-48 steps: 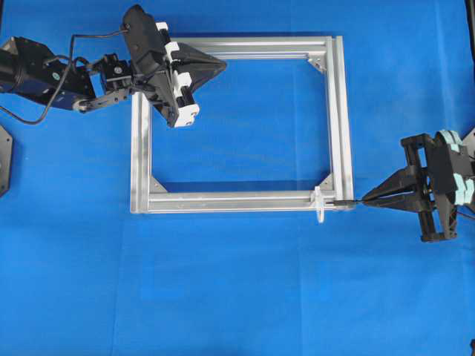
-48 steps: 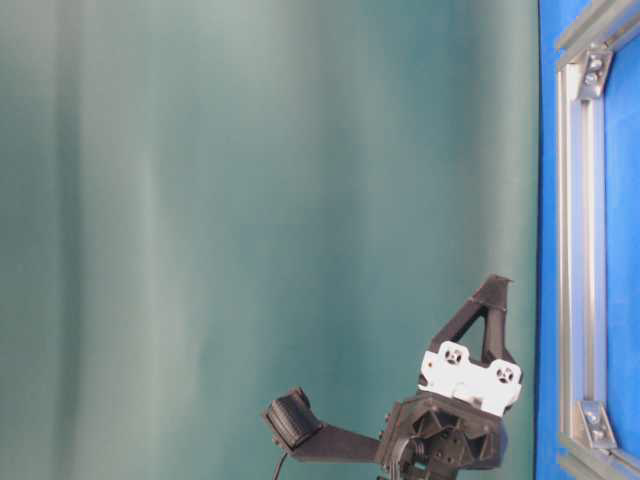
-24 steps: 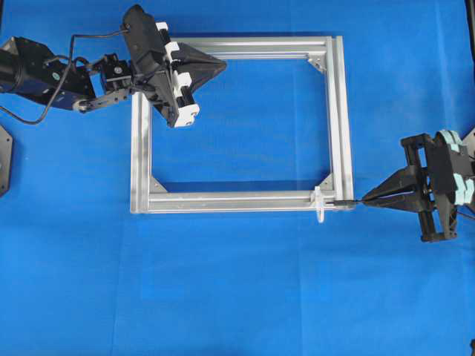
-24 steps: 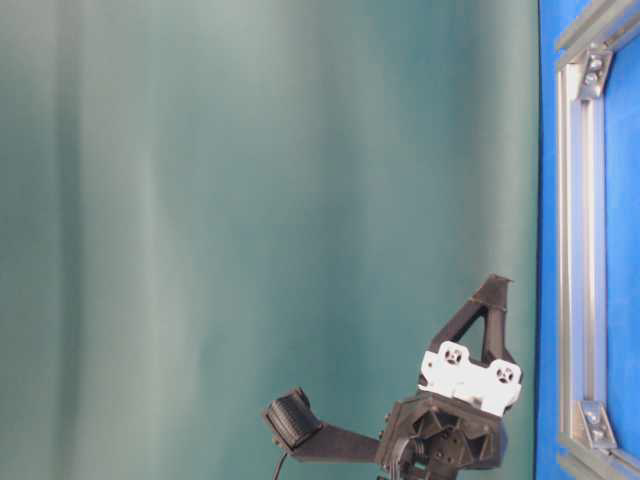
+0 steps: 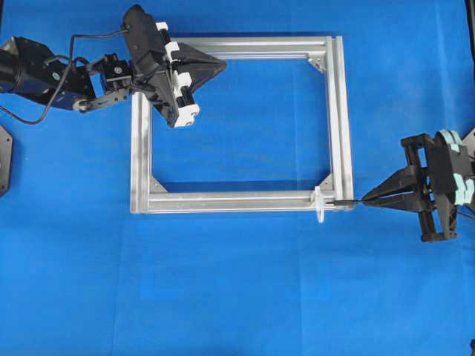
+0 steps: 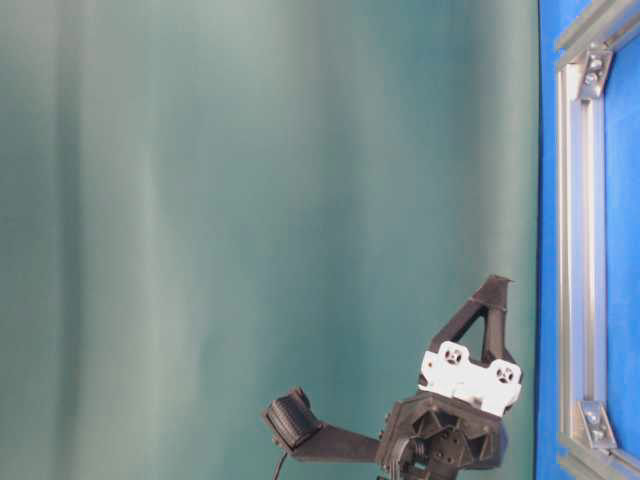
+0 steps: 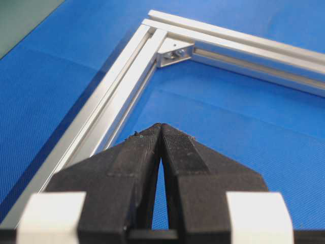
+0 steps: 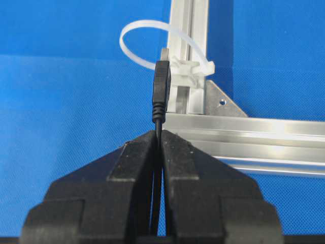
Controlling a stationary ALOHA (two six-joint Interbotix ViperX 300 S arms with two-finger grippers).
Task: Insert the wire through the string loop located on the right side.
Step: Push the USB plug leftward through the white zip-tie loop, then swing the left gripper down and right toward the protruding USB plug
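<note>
Right gripper [image 8: 158,133] is clamping the wire [image 8: 161,89], plug tip pointing toward twelve o'clock, just short of the string loop [image 8: 152,31] on the frame [image 8: 244,133]. Left gripper [image 7: 161,127] is sitting closed, empty.

A silver, brushed-looking aluminium frame [image 5: 237,126] is lying on a saturated blue cloth with a fine woven texture [image 5: 237,289]. The thin wire with its small plug tip [image 8: 161,89] is showing plain black, and the small cord loop [image 8: 152,35] is showing translucent white. The left gripper [image 7: 161,131] is appearing matte black with white blocks; the right gripper [image 8: 158,137] is black, its body carrying pale teal parts. A dull green backdrop [image 6: 250,200] is filling the table-level view.
</note>
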